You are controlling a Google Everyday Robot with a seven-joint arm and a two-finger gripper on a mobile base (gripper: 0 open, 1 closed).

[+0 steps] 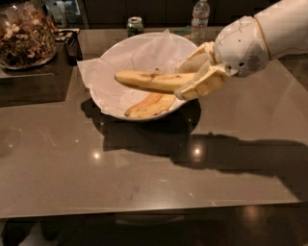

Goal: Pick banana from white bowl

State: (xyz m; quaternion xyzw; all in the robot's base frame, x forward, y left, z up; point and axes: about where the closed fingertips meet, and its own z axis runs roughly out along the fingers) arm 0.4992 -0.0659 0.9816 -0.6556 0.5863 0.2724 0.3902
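The pale yellow, gently curved banana with brown specks (149,81) hangs roughly level above the large round white bowl lined with crinkled paper (113,108). It looks lifted free of the lining. Its free end points across the bowl towards the side away from the arm. The cream-coloured two-finger gripper (186,81) sits over the bowl's rim on the arm's side, its fingers closed around the banana's near end, one finger on either side. The shorter, more orange-brown banana (147,106) lies in the bowl directly beneath, apparently not touching the held one.

The step in hand seems to be the lift-out, and it looks well advanced. The grasp is at one end, so most of the fruit's length hangs out unsupported. A quick swing could make it pivot or slip between the fingers, so a slow, straight rise is better. The grip should be firm without bruising the soft peel. The free end needs to clear the far rim and the upstanding paper before any sideways travel.

The glass jar of nuts (24,36) sits on a dark stand to the left of the bowl, and the green can (135,25) and the clear water bottle (199,14) stand behind the bowl on the glossy brown desk (144,173). Carrying the banana towards the desk's front edge would avoid them.
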